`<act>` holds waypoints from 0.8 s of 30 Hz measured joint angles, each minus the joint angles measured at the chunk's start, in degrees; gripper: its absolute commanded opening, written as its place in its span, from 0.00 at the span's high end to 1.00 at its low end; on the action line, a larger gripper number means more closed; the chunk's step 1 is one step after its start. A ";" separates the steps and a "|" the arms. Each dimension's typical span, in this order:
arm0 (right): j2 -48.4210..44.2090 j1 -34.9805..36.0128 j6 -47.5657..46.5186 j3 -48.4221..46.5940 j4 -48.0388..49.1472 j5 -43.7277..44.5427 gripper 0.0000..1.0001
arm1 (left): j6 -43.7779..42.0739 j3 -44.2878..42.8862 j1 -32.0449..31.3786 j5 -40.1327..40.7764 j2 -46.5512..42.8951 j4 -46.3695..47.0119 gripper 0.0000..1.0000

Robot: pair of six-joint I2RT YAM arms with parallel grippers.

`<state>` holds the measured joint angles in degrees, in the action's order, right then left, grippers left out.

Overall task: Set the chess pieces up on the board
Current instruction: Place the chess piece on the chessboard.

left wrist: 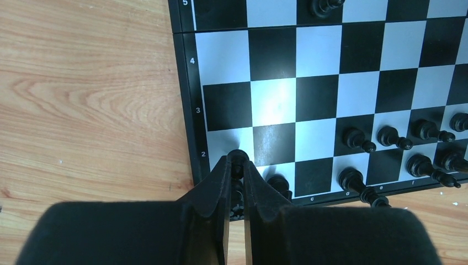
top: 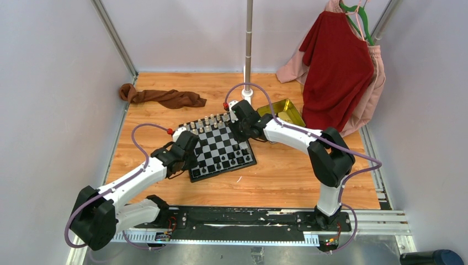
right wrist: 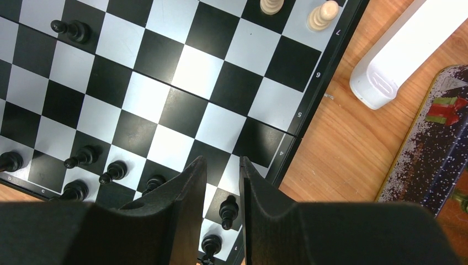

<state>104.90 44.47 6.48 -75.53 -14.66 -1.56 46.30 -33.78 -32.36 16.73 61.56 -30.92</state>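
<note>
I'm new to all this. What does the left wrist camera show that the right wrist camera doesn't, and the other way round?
Only the left wrist view: the left gripper shut on a black piece at a corner of the board.
Only the right wrist view: the right gripper, jaws apart and holding nothing, two cream pieces, and a white block and a dark speckled tin beside the board.
Both: the checkered board, other black pieces standing on it, and the wooden table.

Pale grey walls (top: 55,83) enclose a wooden tabletop (top: 309,176) (red garment (top: 336,72) hanging at right).
</note>
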 measured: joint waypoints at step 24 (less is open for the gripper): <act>1.88 0.02 0.26 -1.90 -0.24 -0.55 0.67 | -0.02 1.60 -0.02 0.76 1.95 1.53 1.00</act>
<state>106.78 44.49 6.74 -77.43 -14.90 -2.11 46.28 -32.18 -32.38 17.50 63.51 -29.39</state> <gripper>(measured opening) 0.327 0.141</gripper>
